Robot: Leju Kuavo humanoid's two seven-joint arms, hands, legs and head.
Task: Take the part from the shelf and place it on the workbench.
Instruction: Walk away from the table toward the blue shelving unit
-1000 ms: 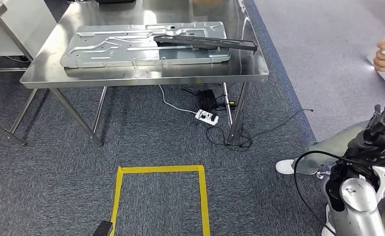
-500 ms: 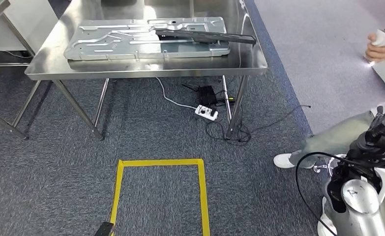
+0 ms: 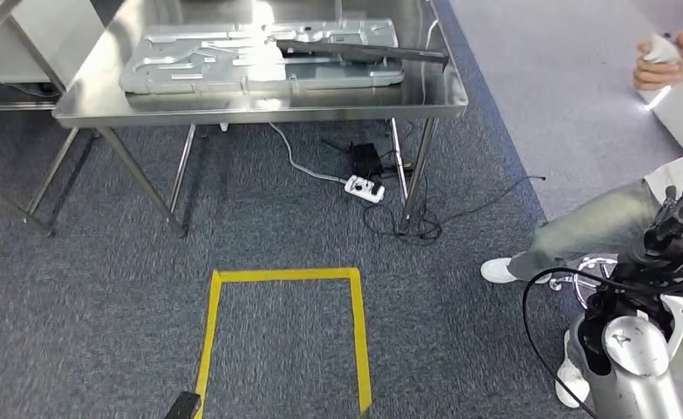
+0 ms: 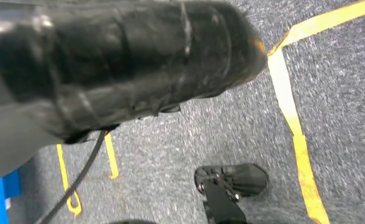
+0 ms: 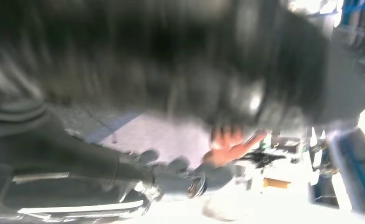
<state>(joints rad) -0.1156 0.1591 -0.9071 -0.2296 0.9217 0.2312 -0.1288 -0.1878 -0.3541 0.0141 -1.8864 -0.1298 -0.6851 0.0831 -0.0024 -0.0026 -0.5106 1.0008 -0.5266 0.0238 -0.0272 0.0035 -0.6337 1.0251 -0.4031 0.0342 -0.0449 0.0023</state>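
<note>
A long black part (image 3: 364, 52) lies on a large silver stamped panel (image 3: 198, 65) on the steel workbench (image 3: 259, 103), at the far end of the head view. My right hand (image 3: 679, 218) is raised at the right edge, well short of the bench; its dark fingers point up, spread apart, with nothing in them. In the right wrist view it is a dark blur across the top. My left hand (image 3: 183, 406) shows as a small dark tip at the bottom edge. In the left wrist view it is a black wrapped bulk (image 4: 124, 60) over carpet, and its fingers are hidden.
A yellow tape square (image 3: 215, 332) marks the grey carpet in front of me. Cables and a white power strip (image 3: 361, 188) lie under the bench. A person sits at the right: a leg (image 3: 582, 231), a white shoe (image 3: 502, 271), and a hand (image 3: 660, 65) holding something white.
The whole picture has shifted, so the camera moved: bench and tape square sit higher in the frame. The person's hand has risen and moved left. My right hand keeps its pose.
</note>
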